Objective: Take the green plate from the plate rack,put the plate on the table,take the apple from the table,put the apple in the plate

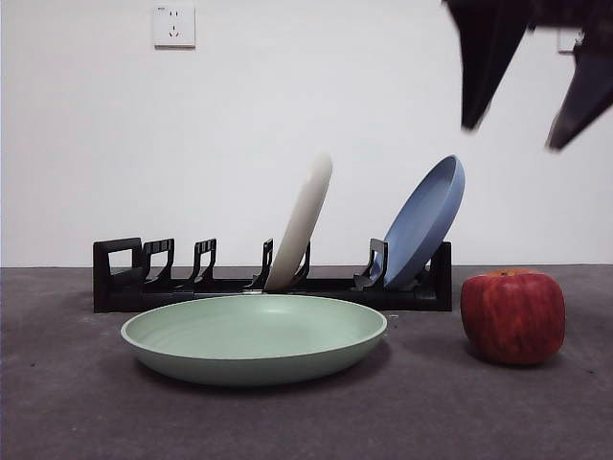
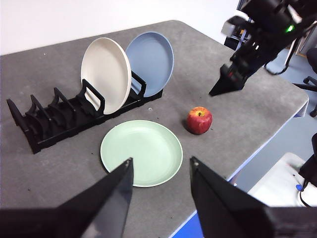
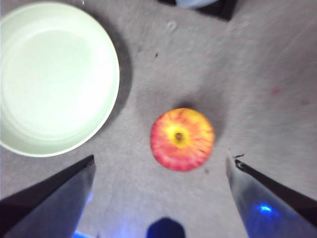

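green plate (image 1: 254,337) flat on table (image 1: 77,402) before plate rack (image 1: 124,287), apple (image 1: 512,316) beside.

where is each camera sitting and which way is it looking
Front view: low at table height, looking level across the green plate, plate rack and apple to the wall; the right gripper hangs at top right.
Left wrist view: high on the left arm, looking down over the whole table past the open left gripper.
Right wrist view: straight above the apple, between its own open jaws.
All three share the green plate and apple.
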`<move>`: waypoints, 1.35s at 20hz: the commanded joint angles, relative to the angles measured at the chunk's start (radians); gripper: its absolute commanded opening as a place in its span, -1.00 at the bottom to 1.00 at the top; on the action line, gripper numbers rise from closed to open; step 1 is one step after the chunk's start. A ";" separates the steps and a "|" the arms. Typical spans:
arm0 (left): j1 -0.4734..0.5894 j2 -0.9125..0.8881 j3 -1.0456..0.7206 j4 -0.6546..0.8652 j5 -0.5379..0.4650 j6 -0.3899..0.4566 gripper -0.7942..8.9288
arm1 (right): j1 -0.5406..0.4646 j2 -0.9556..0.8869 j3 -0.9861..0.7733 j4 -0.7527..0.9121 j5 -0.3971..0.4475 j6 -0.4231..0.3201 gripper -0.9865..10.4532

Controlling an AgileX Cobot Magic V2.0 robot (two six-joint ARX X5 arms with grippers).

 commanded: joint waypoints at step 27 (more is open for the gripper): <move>-0.002 0.002 -0.004 0.001 0.000 -0.023 -0.45 | 0.000 0.251 -0.195 0.285 0.076 0.061 -0.06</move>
